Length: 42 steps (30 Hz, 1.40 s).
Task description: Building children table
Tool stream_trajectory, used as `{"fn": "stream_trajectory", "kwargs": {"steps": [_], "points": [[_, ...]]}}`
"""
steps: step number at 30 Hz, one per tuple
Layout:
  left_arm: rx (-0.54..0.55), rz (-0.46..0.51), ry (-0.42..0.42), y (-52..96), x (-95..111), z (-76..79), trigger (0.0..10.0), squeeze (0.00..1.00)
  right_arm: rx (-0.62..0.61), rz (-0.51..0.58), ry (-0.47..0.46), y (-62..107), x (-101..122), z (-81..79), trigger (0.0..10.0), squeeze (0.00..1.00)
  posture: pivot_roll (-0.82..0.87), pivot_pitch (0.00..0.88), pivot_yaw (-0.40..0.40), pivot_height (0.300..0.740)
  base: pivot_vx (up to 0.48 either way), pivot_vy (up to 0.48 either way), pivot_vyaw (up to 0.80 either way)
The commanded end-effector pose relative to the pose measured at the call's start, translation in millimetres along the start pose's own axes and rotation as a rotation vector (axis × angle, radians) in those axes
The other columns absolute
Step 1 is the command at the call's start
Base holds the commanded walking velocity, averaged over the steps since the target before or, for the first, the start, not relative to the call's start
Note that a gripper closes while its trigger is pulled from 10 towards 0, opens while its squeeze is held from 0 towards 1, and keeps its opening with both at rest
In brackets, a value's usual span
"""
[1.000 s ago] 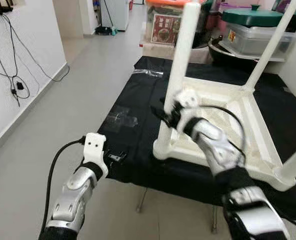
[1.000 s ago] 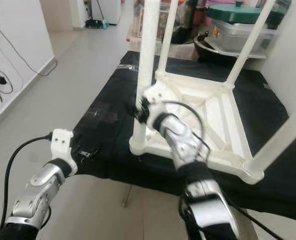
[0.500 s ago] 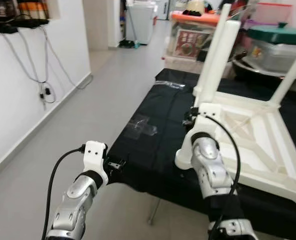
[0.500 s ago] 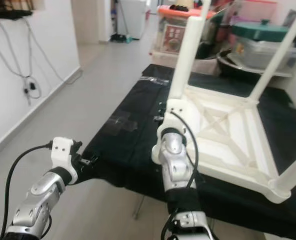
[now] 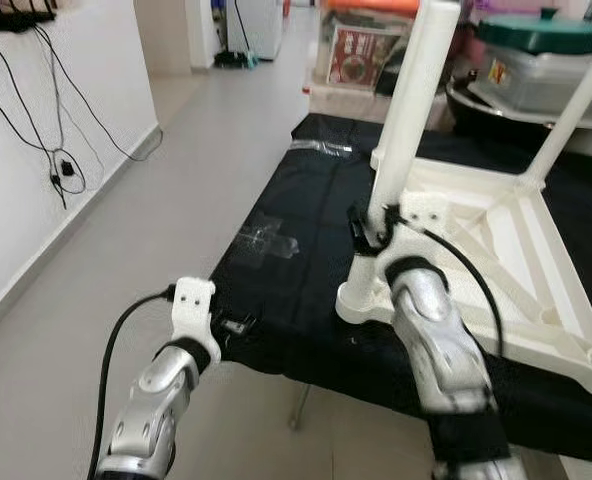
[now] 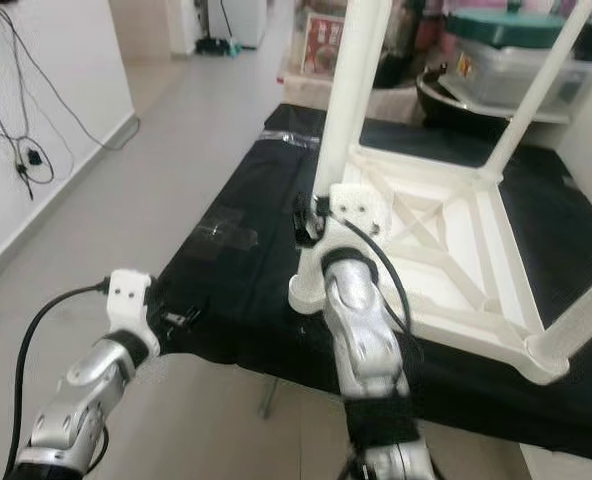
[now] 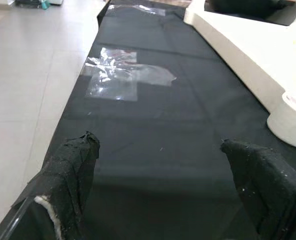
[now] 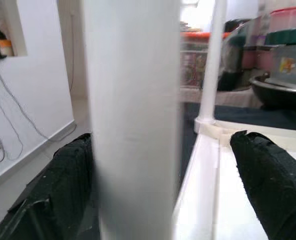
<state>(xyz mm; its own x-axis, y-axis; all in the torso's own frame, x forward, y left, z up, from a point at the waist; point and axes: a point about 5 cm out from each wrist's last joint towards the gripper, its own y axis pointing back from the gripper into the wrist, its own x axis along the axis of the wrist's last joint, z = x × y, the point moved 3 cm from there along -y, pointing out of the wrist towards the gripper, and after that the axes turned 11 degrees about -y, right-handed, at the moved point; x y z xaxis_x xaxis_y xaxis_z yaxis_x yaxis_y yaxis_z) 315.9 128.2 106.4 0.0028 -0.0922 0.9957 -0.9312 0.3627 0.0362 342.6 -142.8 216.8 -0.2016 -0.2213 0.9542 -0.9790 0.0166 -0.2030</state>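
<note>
A white plastic children's table (image 5: 496, 225) lies upside down on a black-covered table (image 5: 296, 200), its legs pointing up. My right gripper (image 5: 368, 228) is partway up the near left leg (image 5: 413, 110), well above the corner socket. In the right wrist view that leg (image 8: 133, 125) stands between the two black fingers (image 8: 63, 185), close to one and apart from the other, so the gripper is open around it. My left gripper (image 5: 231, 325) hovers at the near left edge of the black cover, open with nothing between its fingers (image 7: 70, 170).
A patch of clear tape (image 7: 120, 75) is stuck on the cover left of the white table. Storage boxes (image 5: 361, 45) and a green-lidded container (image 5: 536, 50) crowd the far end. A white wall with hanging cables (image 5: 36, 110) runs along the left, beside tiled floor (image 5: 176, 150).
The head camera has swung, shifting the whole picture. My right gripper is moving, partway up the near left leg, and my left gripper stays by the cover's near edge.
</note>
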Motion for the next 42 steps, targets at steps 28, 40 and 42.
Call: {"fn": "stream_trajectory", "kwargs": {"steps": [28,40,42], "points": [[0.128,0.051,-0.117,26.6,27,-2.8,10.0,0.00,-0.135,-0.381,0.378,67.2,-51,56.4,10.0,0.00,0.03,0.000,-0.046,0.740,0.000,-0.016,0.00],[0.145,0.058,-0.096,25.9,29,-6.0,10.0,0.00,0.010,-0.093,0.271,41.6,-6,21.2,10.0,0.00,0.04,0.000,-0.045,0.740,0.000,-0.453,0.00],[0.142,0.055,-0.093,25.8,28,-3.2,10.0,0.00,0.064,0.085,0.303,38.5,26,9.2,10.0,0.00,0.04,0.000,-0.045,0.740,0.000,-0.454,0.00]]}}
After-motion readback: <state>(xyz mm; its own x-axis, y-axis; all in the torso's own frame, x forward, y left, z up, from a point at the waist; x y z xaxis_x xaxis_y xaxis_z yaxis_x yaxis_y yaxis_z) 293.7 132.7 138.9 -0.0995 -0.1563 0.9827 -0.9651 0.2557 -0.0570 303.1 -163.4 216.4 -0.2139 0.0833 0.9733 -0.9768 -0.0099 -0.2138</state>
